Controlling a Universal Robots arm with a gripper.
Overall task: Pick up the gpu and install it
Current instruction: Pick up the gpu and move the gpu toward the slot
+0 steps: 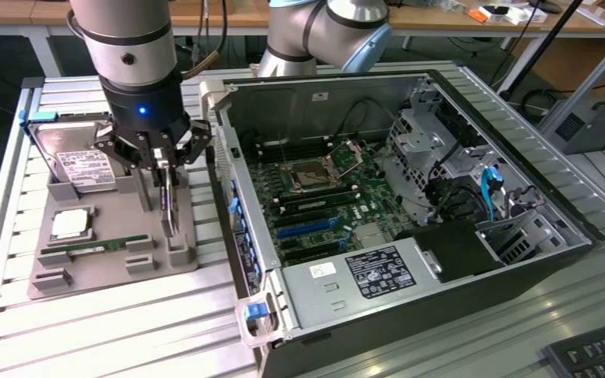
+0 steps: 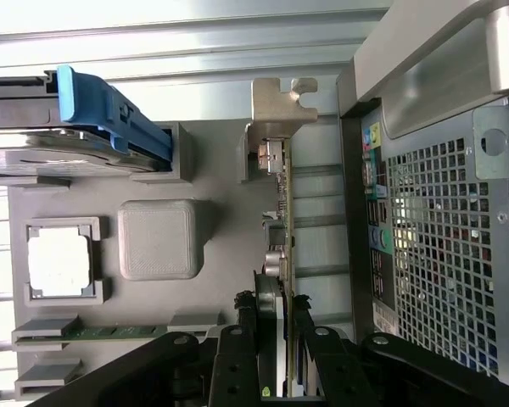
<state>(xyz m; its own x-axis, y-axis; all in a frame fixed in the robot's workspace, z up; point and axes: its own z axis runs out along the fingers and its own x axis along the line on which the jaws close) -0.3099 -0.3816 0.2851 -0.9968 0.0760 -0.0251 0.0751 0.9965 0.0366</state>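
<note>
The gpu (image 1: pixel 169 216) hangs on edge from my gripper, just above the grey holder tray (image 1: pixel 113 272), to the exterior view's left of the open computer case (image 1: pixel 313 279). My gripper (image 1: pixel 164 179) reaches down from above, a finger against each face of the card's upper edge, shut on it. In the wrist view the gpu (image 2: pixel 280 216) appears edge-on, its silver bracket (image 2: pixel 276 110) at the far end, and my gripper (image 2: pixel 274 343) clamps the near end. The card is lifted out of the tray.
On the tray lie a hard drive (image 1: pixel 79 167) in a blue caddy (image 2: pixel 110 110), a CPU (image 1: pixel 72 224) and a RAM stick (image 1: pixel 98 246). The case holds the motherboard (image 1: pixel 324 197); its perforated rear wall (image 2: pixel 441 246) is close beside the card. A keyboard (image 1: pixel 597 354) lies at the front.
</note>
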